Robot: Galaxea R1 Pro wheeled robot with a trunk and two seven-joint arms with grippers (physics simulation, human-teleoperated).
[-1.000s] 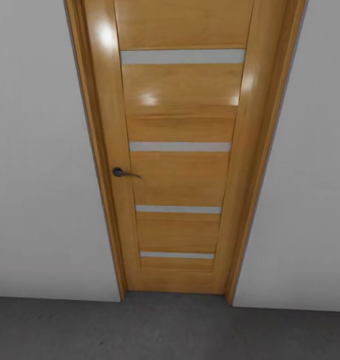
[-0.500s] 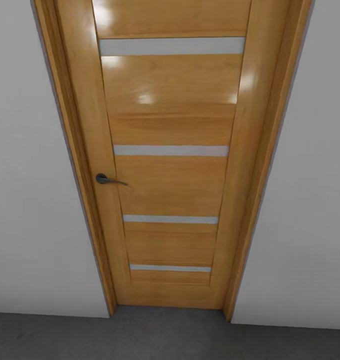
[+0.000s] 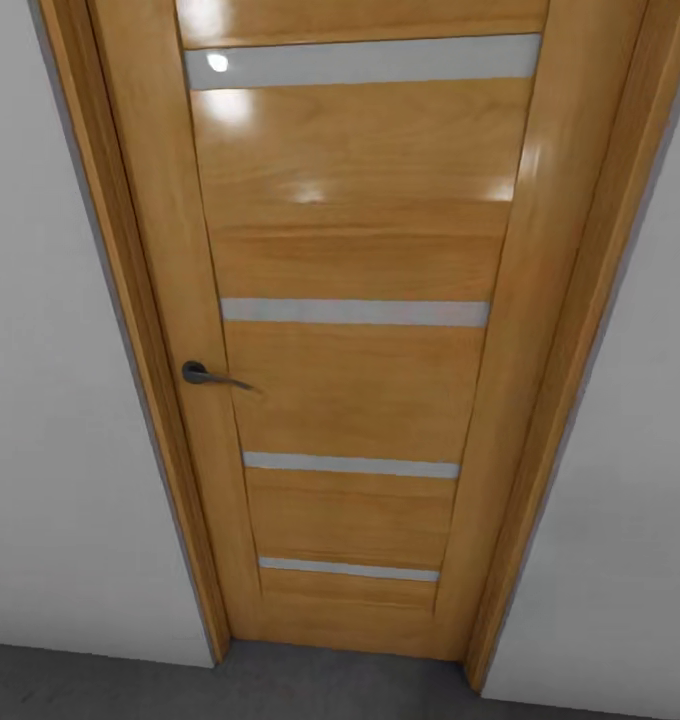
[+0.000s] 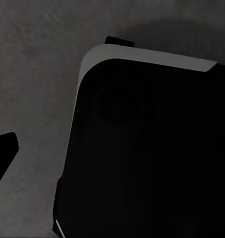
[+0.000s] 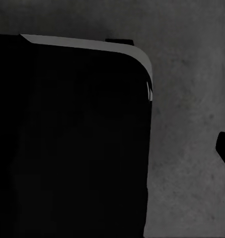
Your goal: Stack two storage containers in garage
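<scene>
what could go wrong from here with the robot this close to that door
1. The wooden door looks shut in its frame, and the head view is very near it. Driving on could bump the robot's base into it.
2. The handle sits at the door's left edge, and no pincer is raised toward it, so opening may be awkward from this close.
3. Both wrist views look down at the grey floor past the dark base, with no container in them.
</scene>
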